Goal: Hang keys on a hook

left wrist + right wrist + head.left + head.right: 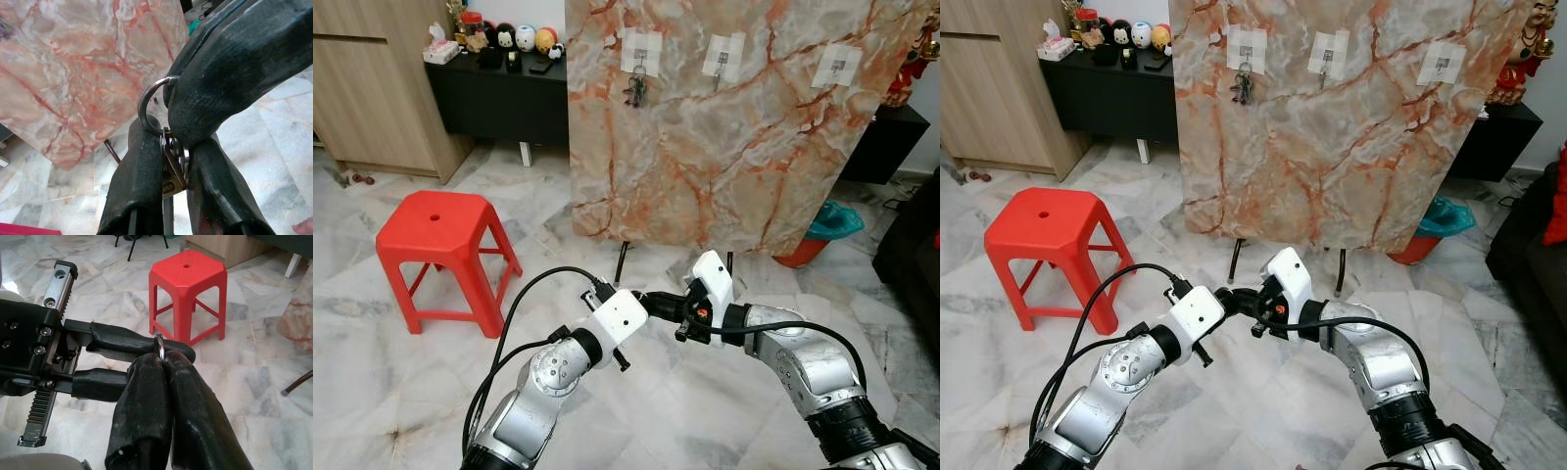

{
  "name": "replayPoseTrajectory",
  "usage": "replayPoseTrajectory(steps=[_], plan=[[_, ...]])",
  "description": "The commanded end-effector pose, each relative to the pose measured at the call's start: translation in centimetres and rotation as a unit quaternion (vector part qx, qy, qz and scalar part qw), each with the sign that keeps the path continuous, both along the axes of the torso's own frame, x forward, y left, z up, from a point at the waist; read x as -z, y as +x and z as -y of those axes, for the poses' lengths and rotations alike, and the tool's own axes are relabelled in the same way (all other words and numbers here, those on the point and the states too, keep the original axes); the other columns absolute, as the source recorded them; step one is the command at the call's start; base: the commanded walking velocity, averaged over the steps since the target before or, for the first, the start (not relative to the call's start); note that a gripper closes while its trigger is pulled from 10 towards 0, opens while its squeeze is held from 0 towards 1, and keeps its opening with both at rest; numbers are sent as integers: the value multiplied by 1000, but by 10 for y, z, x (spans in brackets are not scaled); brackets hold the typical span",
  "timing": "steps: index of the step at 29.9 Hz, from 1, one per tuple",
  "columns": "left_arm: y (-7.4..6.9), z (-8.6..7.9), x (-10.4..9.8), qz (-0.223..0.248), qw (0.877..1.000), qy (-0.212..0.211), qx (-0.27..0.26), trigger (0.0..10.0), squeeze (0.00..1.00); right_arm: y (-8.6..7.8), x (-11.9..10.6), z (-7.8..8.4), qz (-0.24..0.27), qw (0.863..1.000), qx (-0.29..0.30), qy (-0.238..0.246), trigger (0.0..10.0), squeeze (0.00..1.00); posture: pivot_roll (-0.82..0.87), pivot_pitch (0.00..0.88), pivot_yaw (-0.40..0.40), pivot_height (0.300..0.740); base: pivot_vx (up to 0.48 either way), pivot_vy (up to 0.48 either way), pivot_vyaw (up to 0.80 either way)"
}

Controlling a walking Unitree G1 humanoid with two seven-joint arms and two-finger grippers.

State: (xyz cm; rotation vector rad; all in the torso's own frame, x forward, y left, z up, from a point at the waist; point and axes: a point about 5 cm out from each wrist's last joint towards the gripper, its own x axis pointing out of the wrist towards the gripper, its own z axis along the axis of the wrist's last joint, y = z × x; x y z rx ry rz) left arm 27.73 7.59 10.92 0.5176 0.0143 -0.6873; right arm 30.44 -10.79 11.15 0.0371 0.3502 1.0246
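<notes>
Keys (172, 178), light, hard and prone to swinging, hang between the left gripper's (168, 161) parted fingers while the right gripper (164, 357) pinches their slippery ring (149, 100), the surest hold

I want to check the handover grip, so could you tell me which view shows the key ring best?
The left wrist view: the key ring shows close up, pinched between black fingers, brass key hanging below. The right wrist view shows just its top edge between fingers. In the eye views it is too small to make out.
</notes>
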Motion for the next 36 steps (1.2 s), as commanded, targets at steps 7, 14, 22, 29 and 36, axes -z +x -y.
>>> replayPoseTrajectory(steps=[7, 14, 22, 29, 36], plan=[[5, -4, -1, 6, 1000, -4, -17, 0, 0, 4, -5, 5, 11, 1000, 15, -4, 10000, 1000, 34, 0, -128, 740, 0, 0, 0], [5, -7, 4, 1, 1000, 13, -27, 0, 0, 8, -6, 12, 16, 999, 35, -16, 10000, 1000, 28, 0, -129, 740, 0, 0, 0], [10, -18, 11, 1, 997, 42, -70, 0, 0, 7, -11, 23, 19, 999, 47, -8, 10000, 0, 26, 0, -130, 740, 0, 0, 0], [15, -23, 9, 15, 994, 53, -94, 0, 0, 6, -6, 35, 11, 998, 66, -17, 10000, 0, 21, 0, -128, 740, 0, 0, 0], [21, -36, 14, 0, 986, 39, -165, 0, 0, 8, 34, 50, -46, 982, 179, -29, 10000, 0, 20, 0, -126, 740, 0, 0, 0]])
